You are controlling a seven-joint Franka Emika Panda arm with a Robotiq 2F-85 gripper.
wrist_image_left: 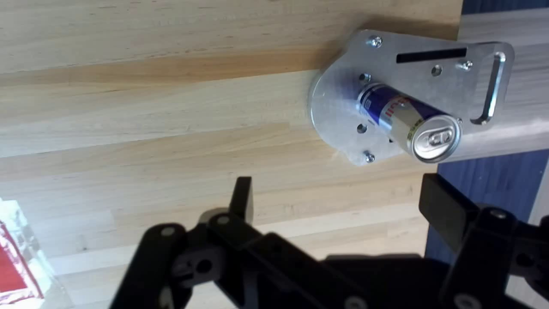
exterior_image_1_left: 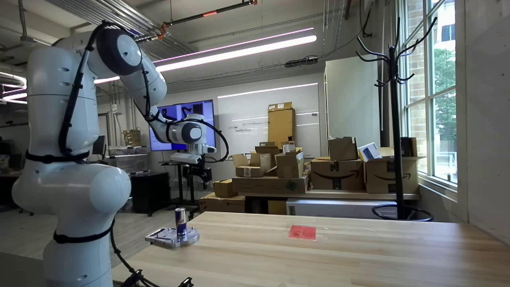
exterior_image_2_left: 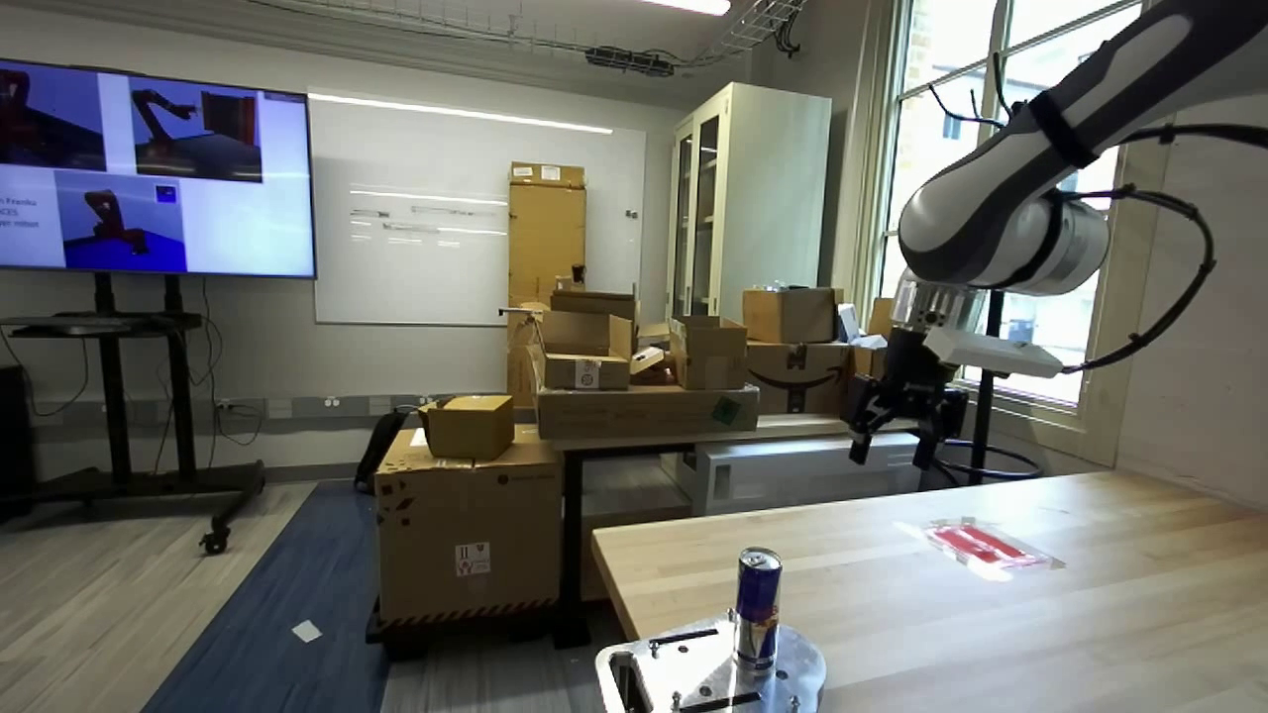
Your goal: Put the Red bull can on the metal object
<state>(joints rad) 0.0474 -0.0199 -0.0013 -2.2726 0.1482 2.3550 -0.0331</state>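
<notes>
The Red bull can (exterior_image_1_left: 181, 221) is slim, blue and silver. It stands upright on the metal object (exterior_image_1_left: 161, 236), a flat silvery plate with slots and screws. Both also show in an exterior view, the can (exterior_image_2_left: 758, 609) on the plate (exterior_image_2_left: 703, 659). In the wrist view the can (wrist_image_left: 405, 118) stands on the metal object (wrist_image_left: 334, 107), whose slotted end juts past the table edge. My gripper (wrist_image_left: 336, 186) is open with nothing between its fingers. It is high above the table, apart from the can, and also shows in both exterior views (exterior_image_1_left: 203, 182) (exterior_image_2_left: 894, 456).
A flat red item (exterior_image_1_left: 302, 232) lies on the wooden table (exterior_image_1_left: 358, 259); it also shows in the wrist view (wrist_image_left: 10, 270). Cardboard boxes (exterior_image_1_left: 336, 174) are stacked on a shelf behind the table. A black coat stand (exterior_image_1_left: 396, 131) stands by the window.
</notes>
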